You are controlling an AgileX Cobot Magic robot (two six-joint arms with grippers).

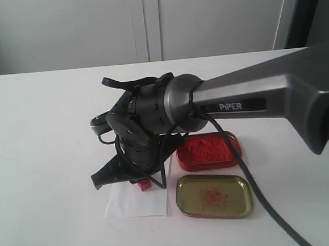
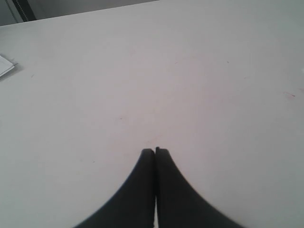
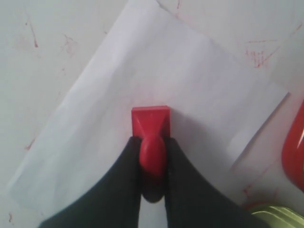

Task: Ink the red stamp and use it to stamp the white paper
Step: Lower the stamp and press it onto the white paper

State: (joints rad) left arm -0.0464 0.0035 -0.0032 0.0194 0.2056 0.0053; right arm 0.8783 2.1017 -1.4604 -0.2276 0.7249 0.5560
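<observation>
White tabletop (image 1: 40,138): your right gripper (image 3: 153,142) is pinching red stamp (image 3: 151,118) down on white paper (image 3: 142,71); left gripper (image 2: 155,151) sitting closed, empty. Sideways drag risking smeared print, loose sheet sliding.

Your right arm (image 1: 248,96) reaches in from the right and crosses the middle. Its wrist (image 1: 152,109) is bent so the right gripper (image 3: 152,142) points down, fingers pinched on the handle of the red stamp (image 3: 151,121). Your left gripper (image 2: 155,151) has its jaws pressed together, tip to tip.

One stamp (image 3: 150,122), one paper (image 3: 142,71), two tins (image 1: 209,165) (image 1: 184,198)
</observation>
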